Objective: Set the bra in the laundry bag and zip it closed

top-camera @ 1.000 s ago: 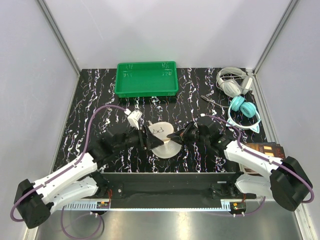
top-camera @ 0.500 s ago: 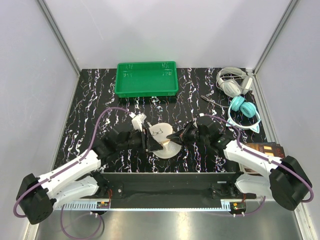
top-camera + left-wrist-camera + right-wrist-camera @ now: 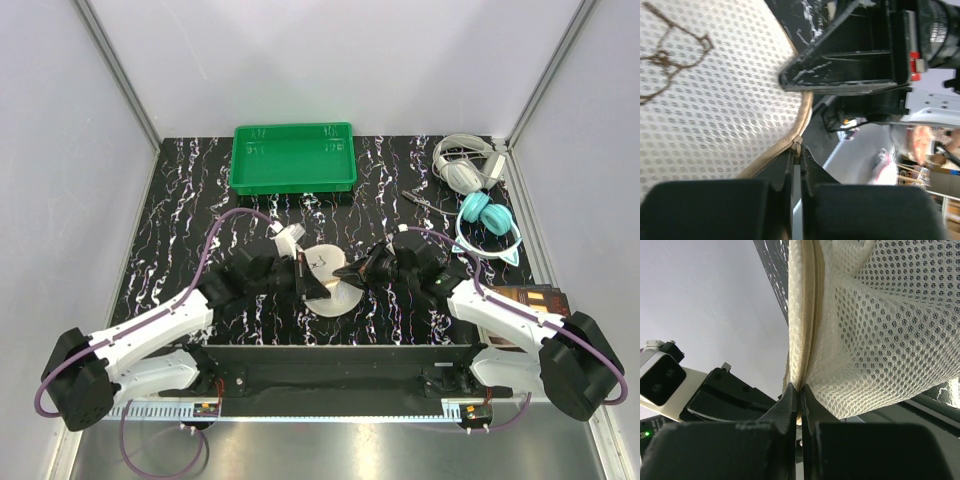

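Left gripper (image 3: 796, 154) and right gripper (image 3: 799, 390) are each pinching the zipper rim (image 3: 802, 315) of the laundry bag (image 3: 322, 265) mid-table, no bra is showing in the bag, and the thin rim is risking slipping free under any skewed pull.

Green tray (image 3: 293, 158), teal bra (image 3: 487, 214), grey bra (image 3: 462, 177)

No words are legible; the laundry bag (image 3: 725, 115) bears a bra-outline mark (image 3: 662, 57).
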`<state>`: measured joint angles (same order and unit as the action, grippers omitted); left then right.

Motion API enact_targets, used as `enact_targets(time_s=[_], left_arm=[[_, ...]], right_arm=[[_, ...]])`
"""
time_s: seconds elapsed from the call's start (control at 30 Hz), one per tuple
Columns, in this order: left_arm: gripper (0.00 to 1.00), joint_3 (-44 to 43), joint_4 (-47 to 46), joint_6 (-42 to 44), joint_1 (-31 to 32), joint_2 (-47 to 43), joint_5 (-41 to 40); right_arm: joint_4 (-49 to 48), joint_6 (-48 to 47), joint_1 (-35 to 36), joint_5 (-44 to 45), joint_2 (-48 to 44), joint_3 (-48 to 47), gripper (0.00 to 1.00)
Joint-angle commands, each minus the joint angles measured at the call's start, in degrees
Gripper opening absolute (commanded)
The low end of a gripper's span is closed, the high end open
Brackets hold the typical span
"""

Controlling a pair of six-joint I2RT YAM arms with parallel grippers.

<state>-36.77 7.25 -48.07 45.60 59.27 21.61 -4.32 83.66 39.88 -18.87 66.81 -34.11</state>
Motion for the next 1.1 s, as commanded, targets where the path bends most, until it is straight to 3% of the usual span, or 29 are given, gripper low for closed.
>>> enact_targets(time_s=[0.0,0.1,0.33,0.5,0.63,0.67,0.73,0.8,1.0,1.07], left_arm=[[0.0,-3.0,6.0,4.5,-0.2,-0.4,-6.7],[0.0,-1.2,10.9,6.8,-1.7,-1.3,-10.0],[0.0,5.2,13.5,8.1,-7.7,-8.0,-9.0],[0.0,4.1,5.4,8.8,-7.6,-8.2,0.5],[0.0,-0.3,-1.9,7.8,-5.1,-5.8,5.1],[0.0,-1.2,-4.8,7.6,-4.8,-5.0,5.5],[0.0,-3.7,-6.4,6.7,-3.9,-1.6,5.6],[0.0,-6.0,-7.1,6.4,-3.4,0.8,5.5],[0.0,-8.0,-11.0,5.4,-0.6,7.8,5.0],[0.0,-7.8,-11.6,5.4,0.2,8.8,4.8]], right_arm=[[1.7,-4.2,0.6,1.2,-2.0,-1.8,0.0],[4.0,-8.2,-0.1,0.9,-2.5,-2.1,0.0],[8.4,-18.0,-9.4,-7.4,-0.9,-3.9,0.0],[17.3,-33.4,-11.4,-17.8,12.2,-20.9,0.0],[24.1,-37.8,-11.3,-15.7,18.7,-29.6,0.22],[26.4,-39.1,-11.4,-14.5,19.1,-30.9,0.36],[32.9,-42.4,-11.5,-8.0,18.3,-32.5,0.45],[38.4,-44.4,-11.5,-0.2,16.1,-31.0,0.61],[47.9,-44.3,-11.5,8.8,2.6,-24.3,0.83],[51.0,-43.8,-11.5,11.1,-1.7,-24.3,0.85]])
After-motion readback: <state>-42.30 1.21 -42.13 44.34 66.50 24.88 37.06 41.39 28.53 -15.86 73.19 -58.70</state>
